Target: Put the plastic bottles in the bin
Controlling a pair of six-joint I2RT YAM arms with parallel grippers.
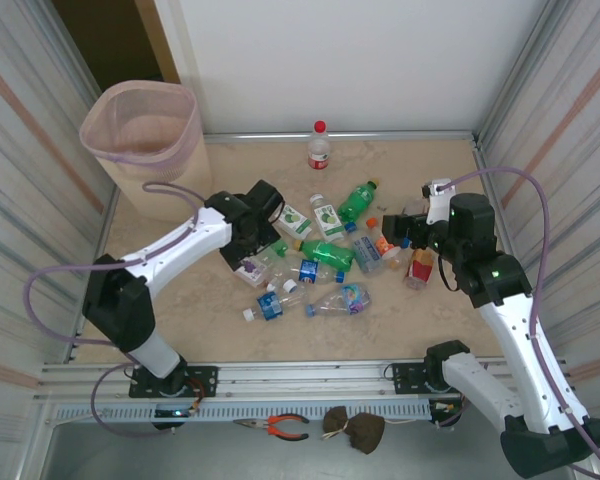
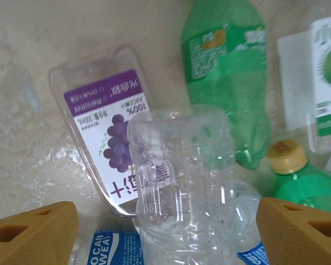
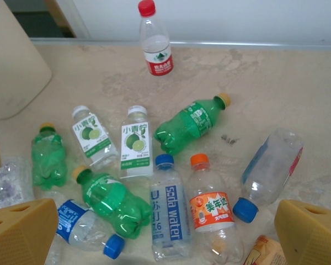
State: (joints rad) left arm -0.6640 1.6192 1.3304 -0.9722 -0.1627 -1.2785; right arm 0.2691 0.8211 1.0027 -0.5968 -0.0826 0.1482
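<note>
Several plastic bottles [image 1: 325, 255] lie in a heap mid-table, green and clear. One red-capped bottle [image 1: 319, 146] stands upright by the back wall. The bin [image 1: 145, 140] stands at the far left corner. My left gripper [image 1: 268, 240] hovers over the heap's left side. In its wrist view, the left gripper [image 2: 166, 221] is open around a clear ribbed bottle [image 2: 182, 182], with a gap on both sides. A grape-label bottle [image 2: 107, 121] lies beneath. My right gripper [image 1: 405, 228] stands open above the heap's right side; the right gripper [image 3: 165, 226] frames a soda-water bottle [image 3: 168, 210] and an orange-capped bottle [image 3: 209, 207].
Corrugated walls close in left and right. A rail runs along the back wall [image 1: 340, 135]. A bottle with a red-and-yellow label [image 1: 420, 265] lies near the right gripper. Pliers [image 1: 280, 427] and a brown lump [image 1: 355, 428] rest on the front frame.
</note>
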